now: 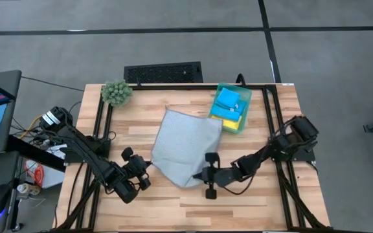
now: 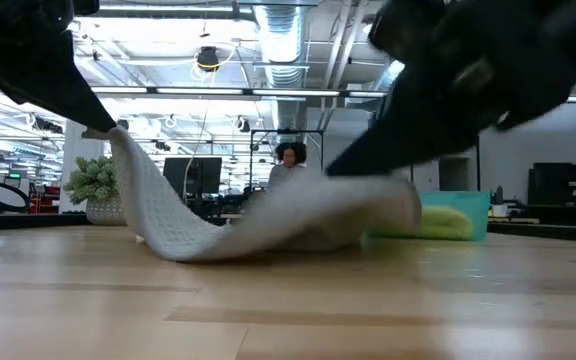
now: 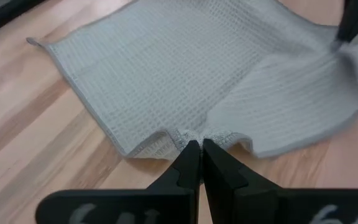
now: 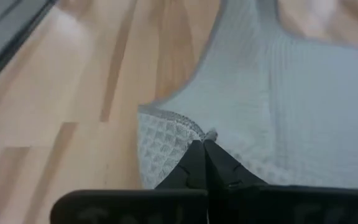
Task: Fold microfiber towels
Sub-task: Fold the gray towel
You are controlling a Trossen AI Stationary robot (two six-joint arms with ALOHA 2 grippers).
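Note:
A pale grey waffle-weave towel (image 1: 186, 144) lies spread at the table's middle. Its far part rests flat on the wood. In the low view its two near ends are raised, and the stretch between them (image 2: 203, 240) sags onto the table. My left gripper (image 1: 146, 169) is shut on the near left corner. My right gripper (image 1: 198, 175) is shut on the near right part. Two blue towels (image 1: 228, 100) and a yellow one (image 1: 230, 120) lie in the green bin (image 1: 246, 98) at the back right. My left gripper pinches the towel's hem at its near left corner (image 3: 197, 134) between its two fingers, slanting down from the table's near left. The cloth puckers at the fingertips. That corner (image 2: 120, 138) is lifted clear and the towel slopes down from it. My right gripper pinches the towel's hem (image 4: 207, 134) near the near right corner between its two fingers, slanting down from the table's right. A flap of cloth (image 4: 160, 149) folds under beside the fingertips. That end (image 2: 388, 195) is raised a little off the table.
A fuzzy green plant (image 1: 116, 92) stands at the far left corner and a black keyboard (image 1: 163, 72) lies beyond the far edge. Bare wood runs along the near edge (image 1: 186, 207). A person (image 2: 289, 165) shows in the room behind.

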